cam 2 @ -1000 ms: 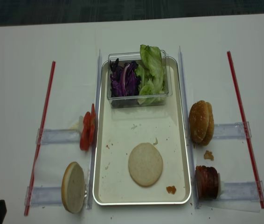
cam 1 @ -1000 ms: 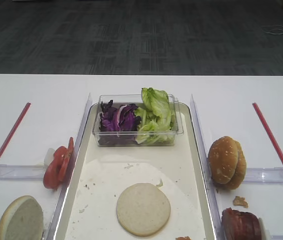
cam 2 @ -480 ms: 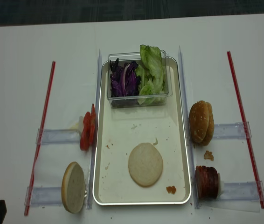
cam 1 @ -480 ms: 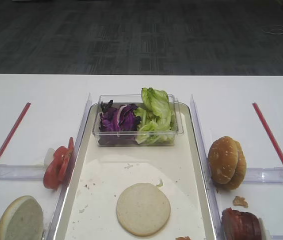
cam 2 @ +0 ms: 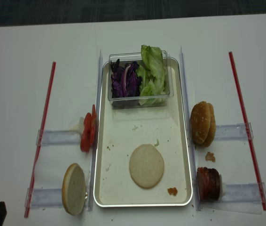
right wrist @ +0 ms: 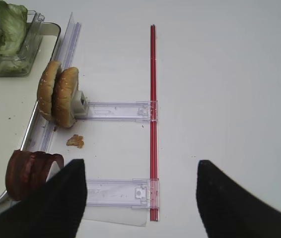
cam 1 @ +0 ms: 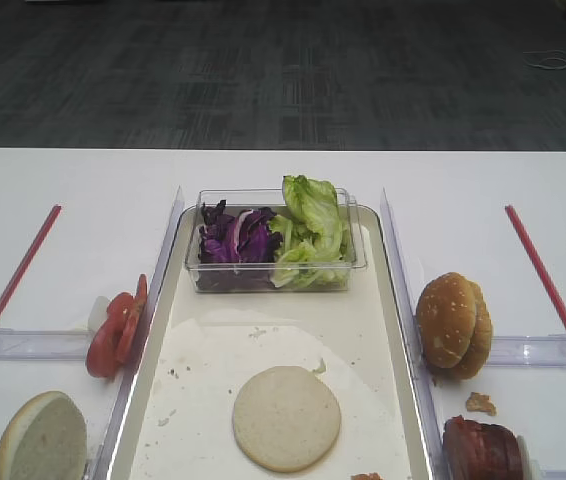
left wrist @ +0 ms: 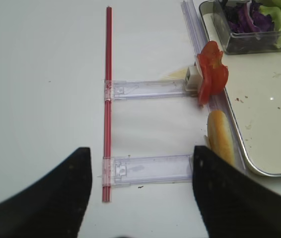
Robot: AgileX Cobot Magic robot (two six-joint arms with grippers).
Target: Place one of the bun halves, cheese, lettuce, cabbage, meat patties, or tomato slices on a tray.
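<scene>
Ingredients flank the tray; both tools hang back, spread

Desk (cam 2: 11,70) holds everything in a row. Farthest left, the left tool (left wrist: 138,193) hovers well above the near edge, its two dark fingers (left wrist: 46,198) partly spread and holding nothing. Ahead of it and to its right stand the tomato slices (left wrist: 211,73) on edge in a clear rack, and nearer, a pale bun half (left wrist: 221,136) also on edge, its long axis running away from the tool, just beside the tray's rim. In my judgement this arm is the nearer one for either piece.

The tray (cam 2: 184,141) lies lengthwise in the middle. One bun half (cam 2: 146,165) already rests flat on its bottom, and a clear tub (cam 2: 112,101) at the far end holds cabbage (cam 2: 125,81) and lettuce (cam 2: 152,70).

Right of the tray stand browner speckled buns (right wrist: 58,94) and, closer, the meat patties (right wrist: 31,171) on edge. The right tool (right wrist: 140,198) is likewise spread and empty, with the patties just to its left. Nothing blocks either reach.
</scene>
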